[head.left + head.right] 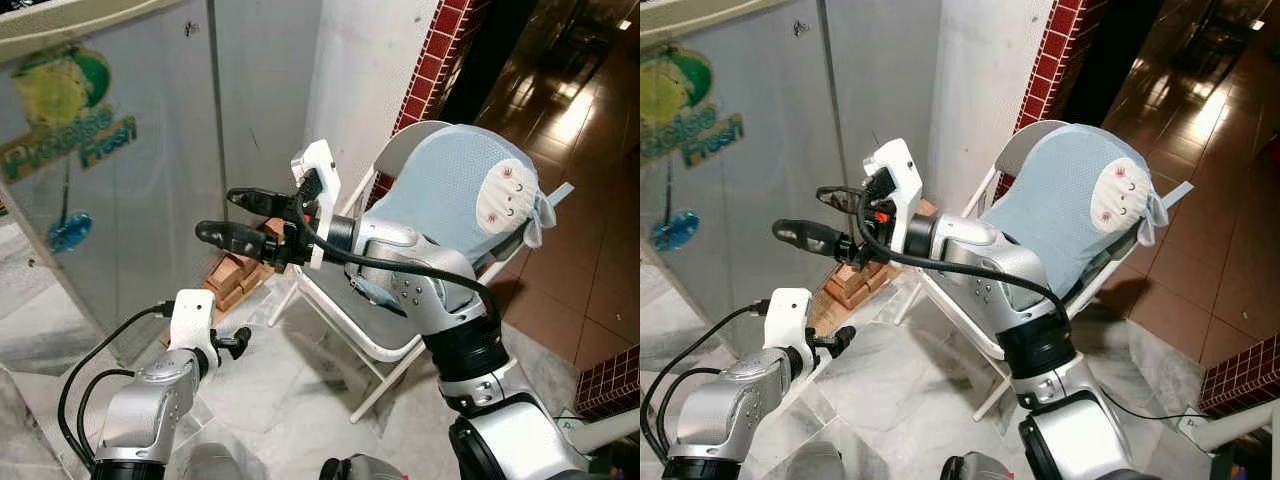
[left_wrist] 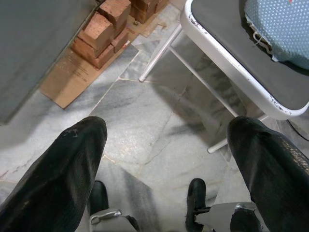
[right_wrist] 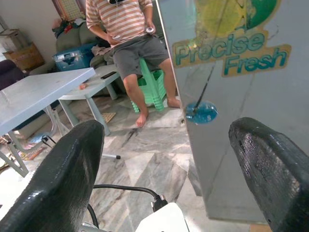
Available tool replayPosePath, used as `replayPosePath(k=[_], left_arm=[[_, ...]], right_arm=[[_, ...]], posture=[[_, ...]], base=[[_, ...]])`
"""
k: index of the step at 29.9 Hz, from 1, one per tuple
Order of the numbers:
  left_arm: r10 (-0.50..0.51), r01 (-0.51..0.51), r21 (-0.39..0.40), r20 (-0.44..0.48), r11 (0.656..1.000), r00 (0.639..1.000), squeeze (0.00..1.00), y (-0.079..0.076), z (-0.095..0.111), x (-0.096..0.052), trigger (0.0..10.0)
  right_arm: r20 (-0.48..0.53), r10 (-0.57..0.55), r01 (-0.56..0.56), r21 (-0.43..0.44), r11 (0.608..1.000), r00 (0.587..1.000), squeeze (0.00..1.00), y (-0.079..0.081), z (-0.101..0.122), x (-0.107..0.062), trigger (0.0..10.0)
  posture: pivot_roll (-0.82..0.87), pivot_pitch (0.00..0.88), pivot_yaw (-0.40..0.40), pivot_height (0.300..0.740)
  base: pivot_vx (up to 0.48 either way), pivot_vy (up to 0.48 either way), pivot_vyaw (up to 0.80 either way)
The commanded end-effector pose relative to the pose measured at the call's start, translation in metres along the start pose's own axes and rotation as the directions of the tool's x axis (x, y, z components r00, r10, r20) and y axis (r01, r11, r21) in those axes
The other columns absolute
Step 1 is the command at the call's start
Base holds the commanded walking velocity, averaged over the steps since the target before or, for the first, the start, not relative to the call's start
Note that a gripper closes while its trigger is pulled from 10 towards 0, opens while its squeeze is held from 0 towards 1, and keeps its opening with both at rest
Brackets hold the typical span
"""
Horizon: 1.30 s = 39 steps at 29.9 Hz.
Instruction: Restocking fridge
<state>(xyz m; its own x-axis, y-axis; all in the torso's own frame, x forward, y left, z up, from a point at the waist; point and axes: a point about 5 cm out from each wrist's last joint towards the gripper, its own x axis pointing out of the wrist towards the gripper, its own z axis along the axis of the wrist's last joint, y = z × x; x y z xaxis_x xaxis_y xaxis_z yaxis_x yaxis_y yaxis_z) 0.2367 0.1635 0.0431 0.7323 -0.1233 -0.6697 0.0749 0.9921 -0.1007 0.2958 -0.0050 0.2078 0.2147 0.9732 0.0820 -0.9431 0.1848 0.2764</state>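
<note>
Fridge (image 1: 120, 150): your task object stands at ten o'clock in the head views, a grey cabinet with its door shut and a green "Precise Fresh" sticker (image 1: 70, 130) on the side, a small blue sticker (image 1: 68, 232) below it. Right gripper (image 1: 232, 218): you hold it raised at the centre of the head views, fingers spread wide and empty, tips aimed toward the fridge side but apart from it; the right wrist view looks between both fingers (image 3: 58, 179) at that sticker. Left gripper (image 1: 232, 342): you carry it low at seven o'clock, fingers (image 2: 58, 174) wide apart and empty, pointing down at the marble floor (image 2: 145, 125). Bricks (image 1: 235, 278): stacked on cardboard (image 2: 67, 77) at the fridge's foot, just beside the chair leg. Chair (image 1: 350, 330): white folding frame at three o'clock, dark seat, with a pale blue cushion (image 1: 445, 200) leaning on the backrest. Wall (image 1: 365, 70): white, behind the chair, edged with red tiles (image 1: 430, 50) at one o'clock. Person (image 3: 125, 29): seated on a green stool (image 3: 154, 87) beyond the fridge, striped shirt and grey shorts, near a white table (image 3: 38, 92).
</note>
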Motion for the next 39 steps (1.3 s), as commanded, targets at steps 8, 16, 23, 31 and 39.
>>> replayPosePath(k=[8,16,23,31,39], left_arm=[[-0.012,0.012,0.007,0.008,1.000,1.000,0.00,-0.003,0.003,0.001,10.0],[0.094,-0.097,0.026,0.094,0.995,0.991,0.00,0.012,0.007,-0.004,10.0],[0.238,-0.254,0.044,0.226,0.966,0.945,0.00,0.031,0.017,-0.013,10.0],[0.264,-0.293,0.058,0.294,0.954,0.919,0.00,0.038,0.021,-0.016,10.0],[0.258,-0.290,0.067,0.300,0.955,0.918,0.00,0.036,0.018,-0.015,10.0]], right_arm=[[0.011,0.006,-0.005,-0.040,0.999,1.000,0.00,0.002,0.009,0.000,10.0],[-0.019,-0.528,0.516,-0.185,0.836,0.849,0.00,-0.050,-0.024,-0.054,10.0],[0.143,-0.902,0.844,-0.435,0.313,0.408,0.00,-0.084,-0.029,-0.132,10.0],[0.189,-0.899,0.884,-0.343,0.317,0.396,0.00,-0.092,-0.013,-0.134,10.0],[0.109,-0.916,0.892,-0.296,0.341,0.386,0.00,-0.083,-0.044,-0.142,10.0]], posture=[[0.11,0.000,-0.088,0.740],[0.07,0.035,-0.081,0.740],[0.08,0.038,-0.080,0.740],[0.08,0.033,-0.094,0.740],[0.07,0.037,-0.088,0.740]], base=[[0.000,0.000,0.00],[0.000,0.000,0.00],[0.000,0.000,0.00],[0.000,0.060,0.00],[0.000,0.480,0.00]])
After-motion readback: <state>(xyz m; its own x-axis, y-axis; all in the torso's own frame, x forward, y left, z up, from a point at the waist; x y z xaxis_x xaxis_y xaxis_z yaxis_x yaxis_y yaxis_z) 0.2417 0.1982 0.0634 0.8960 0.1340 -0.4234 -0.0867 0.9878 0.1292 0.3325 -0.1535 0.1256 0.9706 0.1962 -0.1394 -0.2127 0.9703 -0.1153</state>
